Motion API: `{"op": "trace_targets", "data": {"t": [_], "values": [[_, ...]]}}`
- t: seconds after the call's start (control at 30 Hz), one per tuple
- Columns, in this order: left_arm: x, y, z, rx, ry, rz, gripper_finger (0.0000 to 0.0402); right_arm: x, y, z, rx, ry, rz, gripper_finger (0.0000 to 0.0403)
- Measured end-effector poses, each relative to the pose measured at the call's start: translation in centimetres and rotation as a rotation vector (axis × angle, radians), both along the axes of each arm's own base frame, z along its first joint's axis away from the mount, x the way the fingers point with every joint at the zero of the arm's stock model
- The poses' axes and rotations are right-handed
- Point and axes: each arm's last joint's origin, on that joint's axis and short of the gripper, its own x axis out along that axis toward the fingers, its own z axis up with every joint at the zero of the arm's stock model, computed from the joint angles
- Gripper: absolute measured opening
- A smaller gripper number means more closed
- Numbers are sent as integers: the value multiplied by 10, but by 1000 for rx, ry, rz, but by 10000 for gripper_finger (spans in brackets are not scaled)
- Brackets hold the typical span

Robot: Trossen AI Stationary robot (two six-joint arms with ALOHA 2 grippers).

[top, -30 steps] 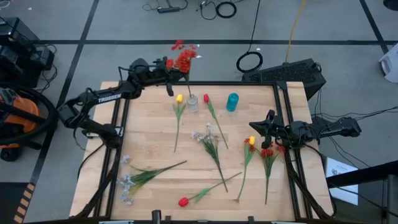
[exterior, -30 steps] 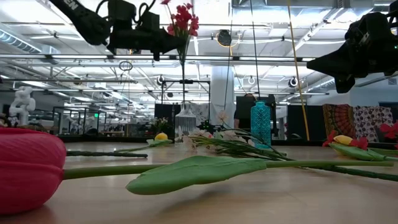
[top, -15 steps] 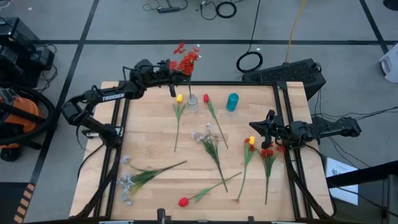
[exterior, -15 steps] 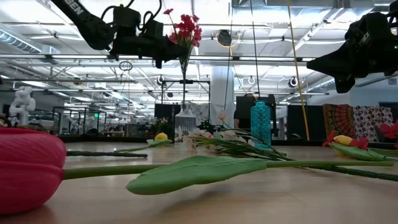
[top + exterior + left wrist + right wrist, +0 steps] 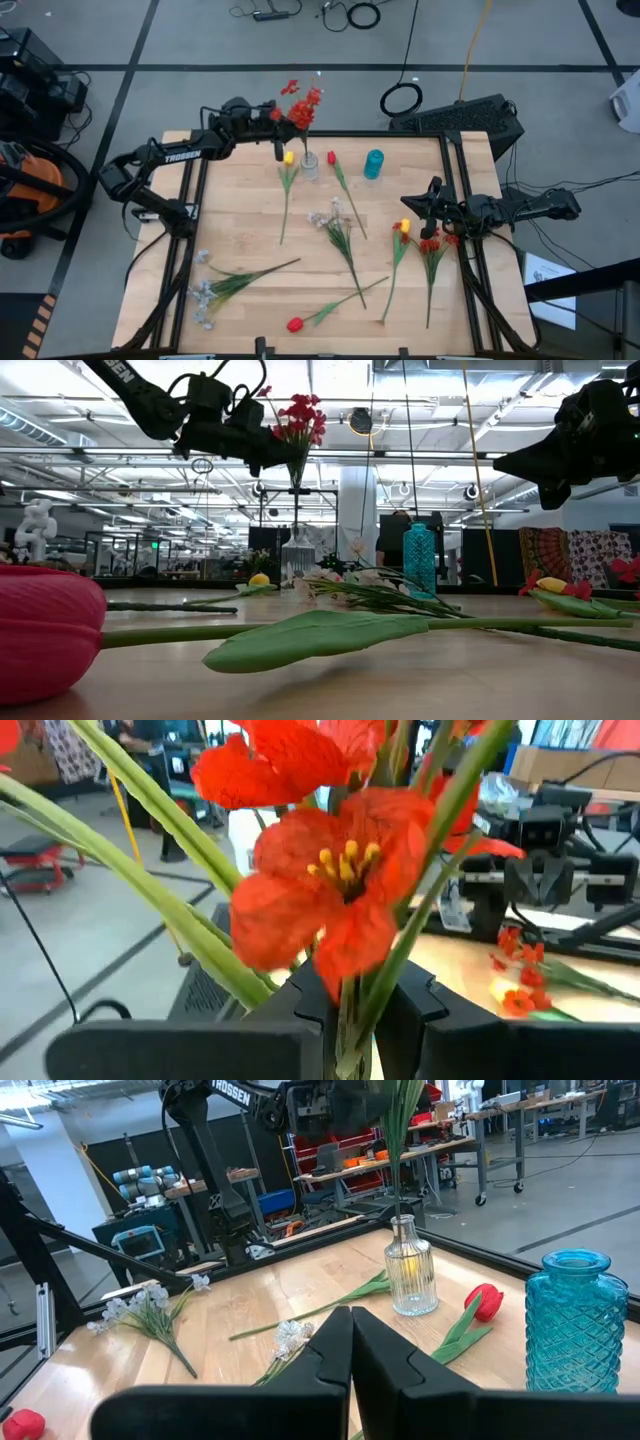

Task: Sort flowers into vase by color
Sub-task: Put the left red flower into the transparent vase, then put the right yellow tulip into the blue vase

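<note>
As seen from above: left gripper (image 5: 282, 117) at the red flowers (image 5: 302, 104), up over the clear vase (image 5: 310, 165); right gripper (image 5: 425, 203) near the table's (image 5: 240, 220) right edge, just beside a yellow tulip (image 5: 404, 227). At table level: red stems reach down into the vase. Left wrist: stems between fingers (image 5: 300, 1010); clenched or released, cannot tell. Right wrist: fingers (image 5: 330, 1350) pressed together, grasping nothing.

Bare table (image 5: 240, 215) lies open along the left side, room enough to come down there. The clear vase (image 5: 309, 165) and teal vase (image 5: 374, 164) stand as obstacles at the far edge, a red tulip (image 5: 332, 158) between them. White sprays (image 5: 335, 216) crowd the middle; the left gripper (image 5: 279, 117) and red flowers (image 5: 300, 105) fill the air above the clear vase.
</note>
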Motion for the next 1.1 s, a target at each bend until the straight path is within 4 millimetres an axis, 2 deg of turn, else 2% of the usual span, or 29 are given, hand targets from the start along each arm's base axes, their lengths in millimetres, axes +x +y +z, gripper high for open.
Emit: {"op": "trace_targets", "data": {"t": [0.2,0.5,0.63,0.8,1.1], "values": [[-1,-1,-8,-9,75,-9,75,0,0,0,0,0,0,0],[-1,-1,-10,-33,94,-16,192,0,0,0,0,0,0,0],[-6,-5,-13,-84,163,-18,227,0,0,0,0,0,0,0],[-20,-11,-10,-48,261,22,239,0,0,0,0,0,0,0],[-39,-27,16,-25,245,40,239,0,0,0,0,0,0,0]]}}
